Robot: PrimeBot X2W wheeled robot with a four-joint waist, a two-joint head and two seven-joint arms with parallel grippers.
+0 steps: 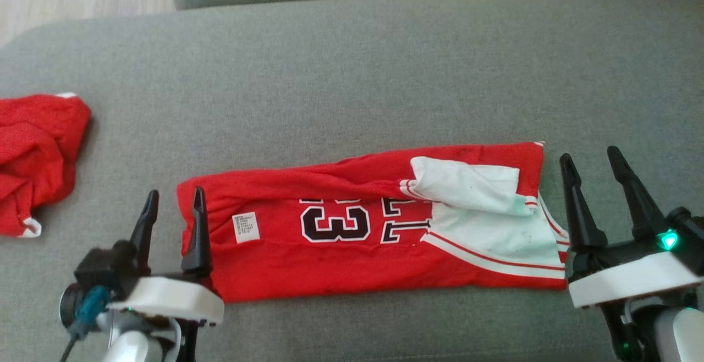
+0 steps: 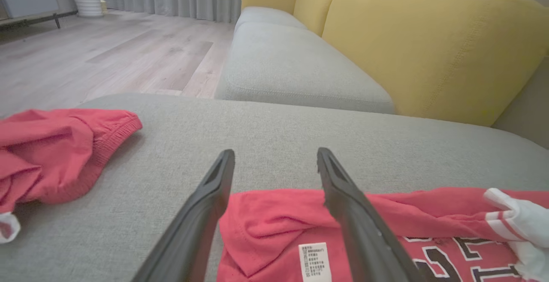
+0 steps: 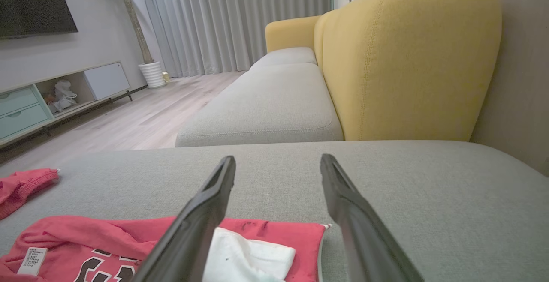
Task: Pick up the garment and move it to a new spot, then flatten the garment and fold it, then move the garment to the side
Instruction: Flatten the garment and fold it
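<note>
The jersey [image 1: 341, 252] lies folded toward the near edge of the sofa [image 1: 352, 76], so its underside is hidden. The fold also cuts the dark print, hiding the far part of the numerals. A white flap [image 1: 467, 186] turned over the jersey covers part of the lettering. The print on the label [image 1: 246, 227] is too small to read. One of the left fingers [image 1: 198, 224] covers a strip of the jersey's left end. The red cloth [image 1: 33, 158] at the sofa's left edge runs off the picture's left side, and what garment it is cannot be told. Both wrist views cut the jersey off at the bottom edge, and the right fingers [image 3: 193, 230] cross it. Pale things [image 3: 63, 94] in the cabinet [image 3: 21, 106] are too small to tell.
</note>
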